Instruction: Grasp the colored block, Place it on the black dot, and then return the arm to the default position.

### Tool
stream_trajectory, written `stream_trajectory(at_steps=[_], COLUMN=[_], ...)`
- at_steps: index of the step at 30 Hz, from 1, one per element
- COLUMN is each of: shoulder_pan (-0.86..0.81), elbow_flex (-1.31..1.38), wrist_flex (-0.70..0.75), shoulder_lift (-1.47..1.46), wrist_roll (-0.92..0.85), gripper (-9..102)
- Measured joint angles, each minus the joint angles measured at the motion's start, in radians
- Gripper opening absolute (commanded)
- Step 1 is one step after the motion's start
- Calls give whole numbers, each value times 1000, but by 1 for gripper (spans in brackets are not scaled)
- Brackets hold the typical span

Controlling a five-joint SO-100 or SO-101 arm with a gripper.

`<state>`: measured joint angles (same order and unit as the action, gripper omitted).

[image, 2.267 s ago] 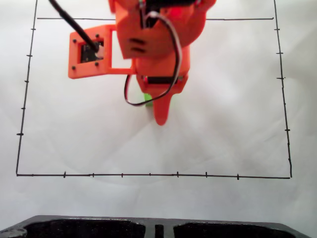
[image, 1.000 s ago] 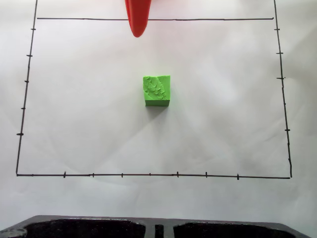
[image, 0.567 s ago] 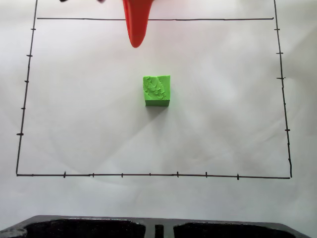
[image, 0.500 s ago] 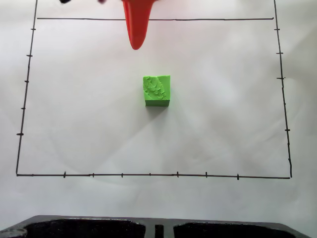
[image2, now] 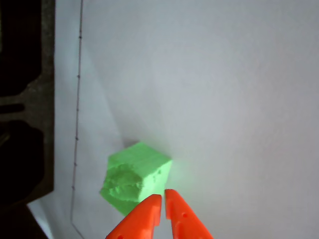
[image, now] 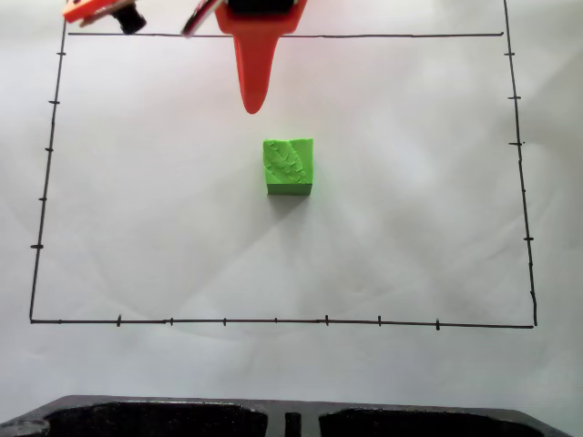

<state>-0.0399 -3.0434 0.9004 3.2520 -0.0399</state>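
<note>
The lime-green colored block (image: 289, 166) rests alone on the white sheet, near the middle of the ruled rectangle; the wrist view has it (image2: 135, 177) at lower left. The black dot is hidden, and nothing black shows around the block's base. The orange arm (image: 257, 18) comes in from the top edge of the fixed view, its tapering tip (image: 252, 102) pointing down at the block from a short way behind it. In the wrist view my gripper (image2: 163, 198) rises from the bottom edge, its two fingertips pressed together with nothing between them, just in front of the block's right corner.
Thin black ruled lines with tick marks (image: 273, 321) frame the work area. A dark moulded tray or base (image: 291, 417) runs along the bottom edge of the fixed view and appears as the dark mass (image2: 22, 99) at the wrist view's left.
2.3 s ago the arm covered the block; by 1.0 s ago it had pulled back to the top edge, leaving the block free. Since then its tip has crept slightly toward the block.
</note>
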Motion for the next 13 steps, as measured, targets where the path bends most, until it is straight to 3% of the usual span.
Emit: stream_trajectory(at_steps=[13], shoulder_pan=[-2], elbow_flex=[-3], wrist_flex=[0], shoulder_lift=[2], wrist_roll=[34], gripper=[0])
